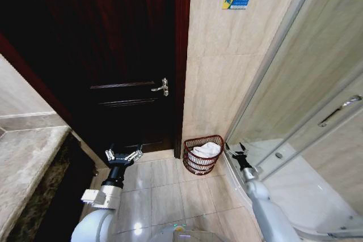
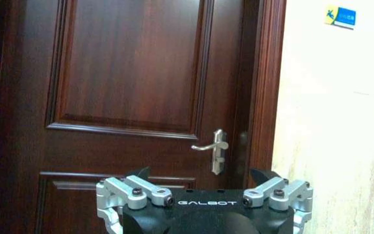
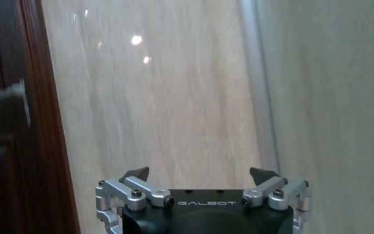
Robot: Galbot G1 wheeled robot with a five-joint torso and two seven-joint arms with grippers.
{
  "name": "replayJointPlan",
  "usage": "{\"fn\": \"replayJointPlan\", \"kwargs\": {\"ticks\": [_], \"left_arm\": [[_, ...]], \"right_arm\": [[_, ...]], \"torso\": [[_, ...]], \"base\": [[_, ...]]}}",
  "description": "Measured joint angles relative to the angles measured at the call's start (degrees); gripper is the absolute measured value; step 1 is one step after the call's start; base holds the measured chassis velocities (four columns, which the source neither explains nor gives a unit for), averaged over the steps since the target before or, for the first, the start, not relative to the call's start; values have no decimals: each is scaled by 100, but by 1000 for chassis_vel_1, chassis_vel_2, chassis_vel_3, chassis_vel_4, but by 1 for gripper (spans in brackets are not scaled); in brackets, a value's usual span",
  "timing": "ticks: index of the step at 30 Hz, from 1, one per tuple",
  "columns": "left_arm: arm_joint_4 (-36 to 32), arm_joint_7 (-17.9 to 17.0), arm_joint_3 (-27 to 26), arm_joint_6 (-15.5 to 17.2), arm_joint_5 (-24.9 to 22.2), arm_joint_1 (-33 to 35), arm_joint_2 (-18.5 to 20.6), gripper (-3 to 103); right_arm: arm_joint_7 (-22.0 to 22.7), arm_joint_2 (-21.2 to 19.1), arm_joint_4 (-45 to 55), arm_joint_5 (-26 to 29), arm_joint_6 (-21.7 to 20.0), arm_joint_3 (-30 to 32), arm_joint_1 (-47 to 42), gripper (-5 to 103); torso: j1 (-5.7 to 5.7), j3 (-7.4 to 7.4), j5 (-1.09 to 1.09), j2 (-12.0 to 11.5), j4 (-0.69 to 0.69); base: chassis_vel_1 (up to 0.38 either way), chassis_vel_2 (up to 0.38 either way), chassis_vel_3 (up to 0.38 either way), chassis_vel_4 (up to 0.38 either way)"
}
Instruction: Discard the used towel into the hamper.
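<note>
**Towel in hamper, both grippers empty & spread**

Head cam: I see the hamper (image 1: 203, 155) on the tiled floor (image 1: 164, 196), against the beige wall (image 1: 227, 72) just right of the dark wooden door (image 1: 113, 66). A white towel (image 1: 206, 150) sits inside it, bunched, top about level w/ the rim.

Right gripper (image 1: 236, 150) is high above the hamper's rim, at about door-handle height, apart from it. Fingers spread, nothing between them. In the head cam it appears betw. the hamper and the glass shower door (image 1: 306, 100). From the right wrist cam my right gripper (image 3: 200, 174) has tips wide apart & points at bare wall, w/ the door frame (image 3: 44, 117) to one side.

Left gripper (image 1: 123, 155) is well apart from the hamper, which lies off to its right. It's in front of the door's lower panel, fingers spread, empty. Left wrist cam: gripper (image 2: 200, 174) tips wide apart, aimed at the door; the lever handle (image 2: 214, 148) is above and ahead of it, and a blue-yellow sticker (image 2: 340, 15) sits high on the wall.

Stone counter (image 1: 22, 168) lies far left of the left arm.
</note>
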Motion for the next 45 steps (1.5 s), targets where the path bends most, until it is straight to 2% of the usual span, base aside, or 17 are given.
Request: {"fn": "replayJointPlan", "kwargs": {"ticks": [1, 2, 5, 6, 8, 13, 18, 21, 23, 24, 27, 28, 32, 34, 37, 42, 45], "left_arm": [[0, 0, 1, 0, 0, 0, -1, 100], [0, 0, 1, 0, 0, 0, -1, 100], [0, -1, 0, 0, 0, 0, 0, 100], [0, -1, 0, 0, 0, 0, 0, 100], [0, -1, 0, 0, 0, 0, 0, 100], [0, 0, 0, 0, 0, 0, -1, 100], [0, -1, -1, 0, 0, 0, -1, 100], [0, -1, 0, 0, 0, 0, -1, 100], [0, -1, 0, 0, 0, 0, 0, 100], [0, -1, 0, 0, 0, 0, 0, 100], [0, -1, 0, 0, 0, 0, -1, 100], [0, -1, 0, 0, 0, 0, -1, 100], [0, -1, 0, 0, 0, 0, -1, 100], [0, -1, 0, 0, 0, 0, -1, 100], [0, -1, 0, 0, 0, 0, 0, 100], [0, -1, 0, 0, 0, 0, -1, 100], [0, -1, 0, 0, 0, 0, 0, 100]], "right_arm": [[-5, 83, 333, 22, 56, 159, -248, 100], [-5, 83, 333, 22, 56, 159, -248, 100], [-30, 407, 1449, 29, 239, 721, -1160, 100], [-30, 407, 1449, 29, 239, 721, -1160, 100], [-120, 698, 2187, 39, 481, 981, -1927, 100], [-144, 1218, 3023, -78, 949, 1083, -2956, 100], [112, 1444, 3613, -364, 1067, 1027, -3361, 100], [296, 1458, 3945, -495, 1032, 1018, -3473, 100], [655, 1405, 4259, -658, 800, 1056, -3546, 100], [655, 1405, 4259, -658, 800, 1056, -3546, 100], [1013, 1248, 4562, -753, 272, 1080, -3466, 100], [1013, 1248, 4562, -753, 272, 1080, -3466, 100], [1303, 1130, 5009, -837, -564, 924, -3333, 100], [1330, 1117, 5111, -869, -673, 897, -3329, 100], [1339, 1067, 5153, -870, -660, 892, -3340, 100], [1306, 1020, 4737, -746, 51, 914, -3272, 100], [1304, 1013, 4629, -704, 195, 917, -3272, 100]], "torso": [[0, -1, -6, 0, 4], [0, -1, -6, 0, 4], [0, -1, -4, 0, 4], [0, -1, -4, 0, 4], [0, 0, -5, 0, 2], [-1, -1, -6, 0, 0], [0, 0, -6, 0, 4], [1, 1, -5, 0, 4], [1, 1, -5, 0, 3], [1, 1, -5, 0, 3], [1, 1, -4, 0, 4], [1, 1, -4, 0, 4], [2, 1, -4, -1, 4], [2, 1, -4, -1, 4], [1, 1, -5, -1, 3], [2, 1, -3, -1, 3], [1, 1, -4, -1, 3]], "base": [[0, 0, 0, 0], [0, 0, 0, 0], [0, 0, 0, 0], [0, 0, 0, 0], [0, 0, 0, 0], [0, 0, 0, 0], [0, 0, 0, 0], [0, 0, 0, 0], [0, 0, 0, 0], [0, 0, 0, 0], [0, 0, 0, 0], [0, 0, 0, 0], [0, 0, 0, 0], [0, 0, 0, 0], [0, 0, 0, 0], [0, 0, 0, 0], [0, 0, 0, 0]]}}
